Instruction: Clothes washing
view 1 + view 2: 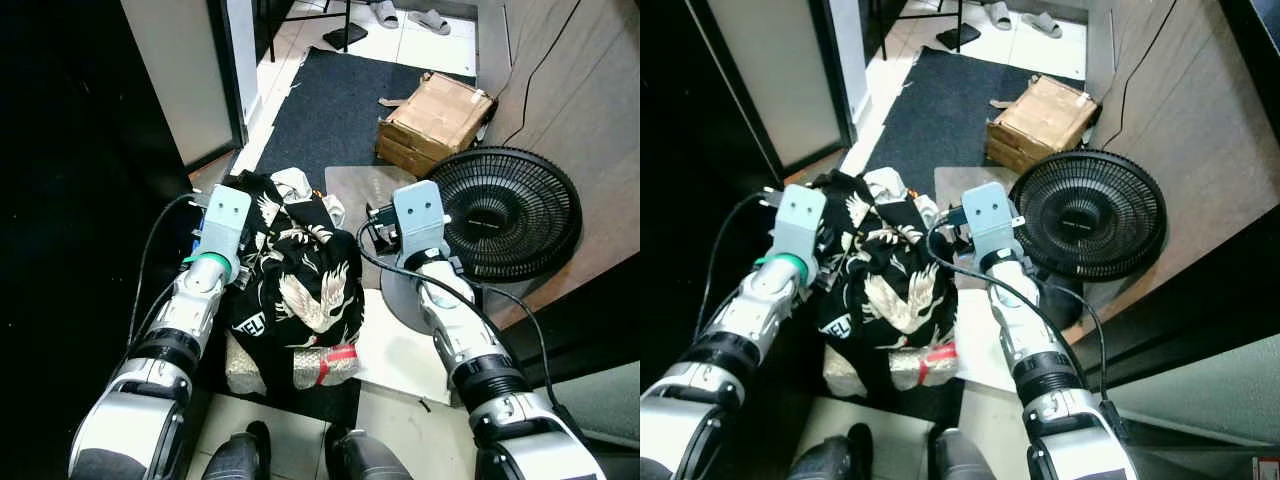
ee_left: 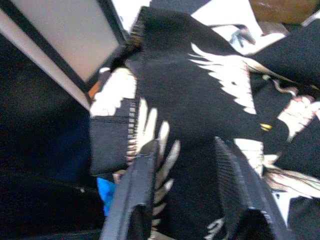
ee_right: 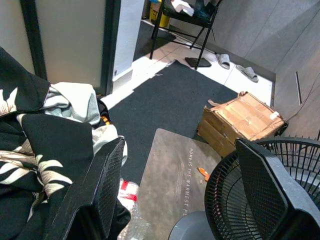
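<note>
While the clothes sat piled between them, the left gripper and the right gripper were wide, holding nothing; washing looked barely begun.

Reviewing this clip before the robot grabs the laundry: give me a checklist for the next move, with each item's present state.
1. Left claw open: ok, fingers spread.
2. Left claw over the black printed shirt: ok, fabric lies right past the fingertips.
3. Right claw open and empty: ok.
4. Right claw aimed at the clothes: not ok, it points between the pile and the fan.
5. Fan apart from the right arm: cannot tell, they look close.
6. Pile fully in view: not ok, the left arm covers one side.
</note>
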`<state>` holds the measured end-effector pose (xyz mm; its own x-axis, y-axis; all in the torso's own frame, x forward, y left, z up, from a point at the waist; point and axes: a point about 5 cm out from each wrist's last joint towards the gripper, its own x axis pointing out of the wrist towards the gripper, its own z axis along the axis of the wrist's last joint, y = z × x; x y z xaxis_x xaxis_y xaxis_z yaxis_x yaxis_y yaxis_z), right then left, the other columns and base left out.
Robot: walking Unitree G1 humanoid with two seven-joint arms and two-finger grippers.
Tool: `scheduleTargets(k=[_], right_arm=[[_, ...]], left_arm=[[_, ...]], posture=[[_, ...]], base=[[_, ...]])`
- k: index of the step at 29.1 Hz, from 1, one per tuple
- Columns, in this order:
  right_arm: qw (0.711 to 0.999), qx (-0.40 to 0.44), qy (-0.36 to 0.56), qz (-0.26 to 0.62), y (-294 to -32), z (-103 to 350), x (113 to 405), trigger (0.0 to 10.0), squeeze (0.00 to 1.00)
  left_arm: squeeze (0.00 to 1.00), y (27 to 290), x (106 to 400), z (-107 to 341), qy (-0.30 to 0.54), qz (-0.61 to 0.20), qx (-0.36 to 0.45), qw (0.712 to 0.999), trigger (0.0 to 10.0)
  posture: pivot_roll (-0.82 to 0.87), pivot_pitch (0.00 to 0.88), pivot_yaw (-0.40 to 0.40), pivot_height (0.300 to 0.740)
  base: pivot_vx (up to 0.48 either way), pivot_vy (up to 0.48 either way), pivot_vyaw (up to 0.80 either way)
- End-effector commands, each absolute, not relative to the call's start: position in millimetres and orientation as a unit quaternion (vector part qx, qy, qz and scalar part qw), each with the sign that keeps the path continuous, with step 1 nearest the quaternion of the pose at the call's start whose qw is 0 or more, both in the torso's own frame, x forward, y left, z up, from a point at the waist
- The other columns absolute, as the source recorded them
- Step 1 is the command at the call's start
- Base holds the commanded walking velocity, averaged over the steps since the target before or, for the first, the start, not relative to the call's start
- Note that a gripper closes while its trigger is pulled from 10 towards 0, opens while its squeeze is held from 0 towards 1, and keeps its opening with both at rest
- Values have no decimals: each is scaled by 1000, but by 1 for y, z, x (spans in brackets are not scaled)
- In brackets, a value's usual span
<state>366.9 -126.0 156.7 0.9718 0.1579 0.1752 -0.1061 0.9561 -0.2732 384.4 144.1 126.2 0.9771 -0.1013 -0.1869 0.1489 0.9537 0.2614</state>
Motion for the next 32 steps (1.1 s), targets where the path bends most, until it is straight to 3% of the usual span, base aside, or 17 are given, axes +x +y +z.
scheduleTargets(k=[1, 25, 26, 32], right_arm=[[986, -131, -88, 57, -132, 150, 364, 10000, 0], [985, -129, -92, 66, -127, 149, 358, 10000, 0], [985, -129, -92, 67, -126, 150, 358, 10000, 0], [985, -127, -93, 71, -126, 150, 354, 10000, 0]], left_arm=[[1000, 138, 384, 120, 105, -80, 144, 981, 10000], [1000, 143, 376, 103, 127, -77, 160, 976, 10000], [0, 145, 374, 99, 132, -73, 165, 975, 10000], [0, 150, 368, 88, 143, -67, 167, 973, 10000]], posture=[[-71, 236, 56, 740], [-73, 293, 41, 740], [-73, 302, 38, 740], [-70, 329, 33, 740]], base=[[0, 0, 0], [0, 0, 0], [0, 0, 0], [0, 0, 0]])
